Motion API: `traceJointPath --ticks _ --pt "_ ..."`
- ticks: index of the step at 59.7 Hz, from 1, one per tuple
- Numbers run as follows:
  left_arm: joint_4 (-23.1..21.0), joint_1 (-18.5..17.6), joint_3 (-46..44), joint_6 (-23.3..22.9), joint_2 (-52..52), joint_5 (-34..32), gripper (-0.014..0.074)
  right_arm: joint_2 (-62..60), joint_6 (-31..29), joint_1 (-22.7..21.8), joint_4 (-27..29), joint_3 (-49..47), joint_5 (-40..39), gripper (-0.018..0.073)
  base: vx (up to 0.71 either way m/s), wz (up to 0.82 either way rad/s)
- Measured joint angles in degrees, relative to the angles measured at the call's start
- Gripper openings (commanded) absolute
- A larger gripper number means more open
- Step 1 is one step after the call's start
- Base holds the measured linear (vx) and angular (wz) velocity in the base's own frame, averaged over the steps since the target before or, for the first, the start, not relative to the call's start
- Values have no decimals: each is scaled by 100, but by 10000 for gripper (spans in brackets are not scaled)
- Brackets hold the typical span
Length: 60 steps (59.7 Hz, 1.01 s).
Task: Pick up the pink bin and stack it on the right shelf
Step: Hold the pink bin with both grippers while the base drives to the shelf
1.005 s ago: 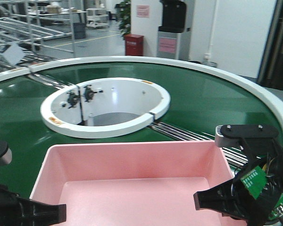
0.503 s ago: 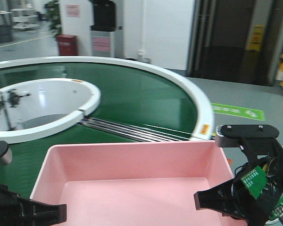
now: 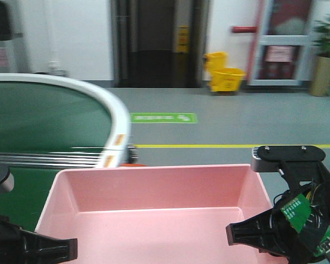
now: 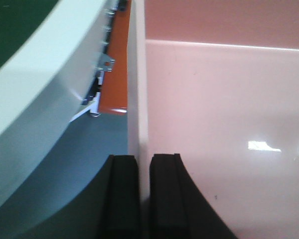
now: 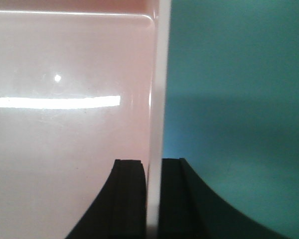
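Observation:
The pink bin [image 3: 154,203] fills the lower middle of the front view, held up between my two arms. My left gripper [image 4: 143,194] is shut on the bin's left wall [image 4: 138,89], one black finger outside and one inside. My right gripper [image 5: 152,199] is shut on the bin's right wall [image 5: 158,89] the same way. The bin's smooth pink inside shows in the left wrist view [image 4: 224,114] and in the right wrist view [image 5: 65,129]. The right shelf is out of view.
The green conveyor ring [image 3: 38,121] with its white rim [image 3: 113,124] lies at the left, close to the bin's far left corner. Grey floor with a yellow line [image 3: 236,146] spreads ahead. A yellow mop bucket [image 3: 225,72], dark doorway [image 3: 154,41] and potted plant [image 3: 325,55] stand by the far wall.
The view has swung to the right: the conveyor has slid from the centre to the left edge, and the open floor and far wall have come in. The bin stays held in both grippers.

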Motion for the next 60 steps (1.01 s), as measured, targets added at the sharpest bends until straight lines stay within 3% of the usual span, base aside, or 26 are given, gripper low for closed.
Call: traceJointPath --ticks 27,60 --pt "-13 -28 0 0 0 -79 38 -42 0 0 -1 0 152 -1 -5 -86" --pt "-20 -28 0 0 0 -41 38 -48 4 0 26 0 172 -1 16 -20"
